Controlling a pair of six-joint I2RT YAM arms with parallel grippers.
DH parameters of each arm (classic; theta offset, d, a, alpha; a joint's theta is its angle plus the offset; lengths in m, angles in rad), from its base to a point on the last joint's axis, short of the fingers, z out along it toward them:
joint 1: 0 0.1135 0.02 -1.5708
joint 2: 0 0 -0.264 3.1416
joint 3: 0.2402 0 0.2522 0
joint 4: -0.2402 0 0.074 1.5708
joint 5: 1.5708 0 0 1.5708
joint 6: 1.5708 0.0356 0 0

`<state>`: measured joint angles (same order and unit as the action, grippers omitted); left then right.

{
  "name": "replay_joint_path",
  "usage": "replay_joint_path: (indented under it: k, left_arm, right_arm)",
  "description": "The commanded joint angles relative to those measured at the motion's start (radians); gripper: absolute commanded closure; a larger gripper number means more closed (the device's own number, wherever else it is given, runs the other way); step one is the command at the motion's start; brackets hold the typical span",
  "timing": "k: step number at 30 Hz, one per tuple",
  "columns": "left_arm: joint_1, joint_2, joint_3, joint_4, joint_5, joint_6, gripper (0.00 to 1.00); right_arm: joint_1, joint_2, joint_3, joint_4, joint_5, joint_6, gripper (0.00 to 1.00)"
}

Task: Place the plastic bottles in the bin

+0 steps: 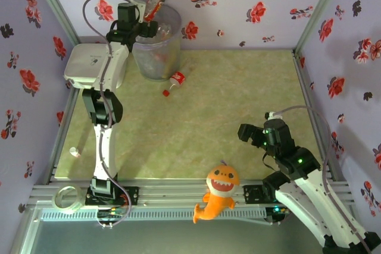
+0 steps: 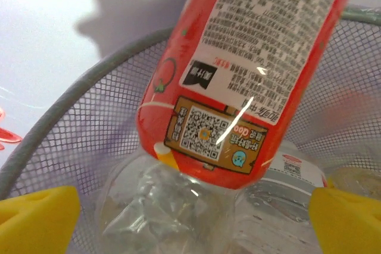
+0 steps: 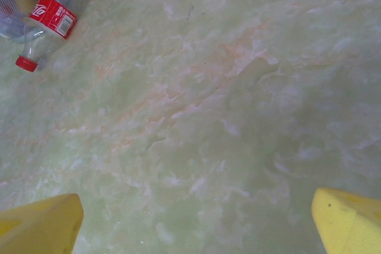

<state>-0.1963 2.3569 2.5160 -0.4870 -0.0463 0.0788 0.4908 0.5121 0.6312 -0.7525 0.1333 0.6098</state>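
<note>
So the bin (image 1: 156, 57) is a translucent grey round one, upright at the far left of the table, with a meshy-looking wall up close (image 2: 89, 72). One red-labelled bottle (image 1: 153, 5) is tilted right over its mouth, clear bottom end pointing down into it (image 2: 238, 87). A couple of clear bottles (image 2: 161, 206) already sit inside. One more clear bottle with a red label and red cap (image 1: 176, 81) lies on its side on the table just beside the bin's base (image 3: 44, 19).

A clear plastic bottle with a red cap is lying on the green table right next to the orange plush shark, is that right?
Not quite. The clear red-capped plastic bottle does lie on the green table, but beside the translucent grey round bin, well apart from the orange plush shark. The top external view shows it.
</note>
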Motion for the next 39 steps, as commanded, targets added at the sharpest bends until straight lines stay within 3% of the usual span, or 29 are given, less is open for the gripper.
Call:
replay_joint_path:
  k: [1, 9, 16, 28, 32, 39]
  left_arm:
    - [0.008, -0.029, -0.017, -0.025, 0.028, 0.011, 0.0]
    - [0.009, -0.134, -0.076, 0.052, 0.104, -0.051, 0.0]
    - [0.039, -0.154, -0.103, 0.169, 0.259, -0.264, 0.01]
    - [0.052, 0.057, 0.115, 0.089, 0.225, -0.427, 0.24]
    - [0.048, 0.083, 0.115, 0.037, 0.231, -0.419, 0.32]
    - [0.04, 0.068, 0.092, -0.078, 0.23, -0.307, 0.33]
  right_arm:
    - [-0.003, -0.007, 0.028, -0.018, 0.032, -0.015, 0.01]
    - [-0.002, -0.007, 0.029, -0.015, 0.034, -0.016, 0.01]
    - [-0.002, -0.009, 0.032, -0.028, 0.034, -0.014, 0.01]
    - [-0.003, -0.035, 0.038, -0.041, 0.044, -0.017, 0.01]
    - [-0.003, -0.036, 0.037, -0.038, 0.045, -0.017, 0.01]
    - [-0.002, -0.03, 0.023, -0.011, 0.036, -0.008, 0.01]
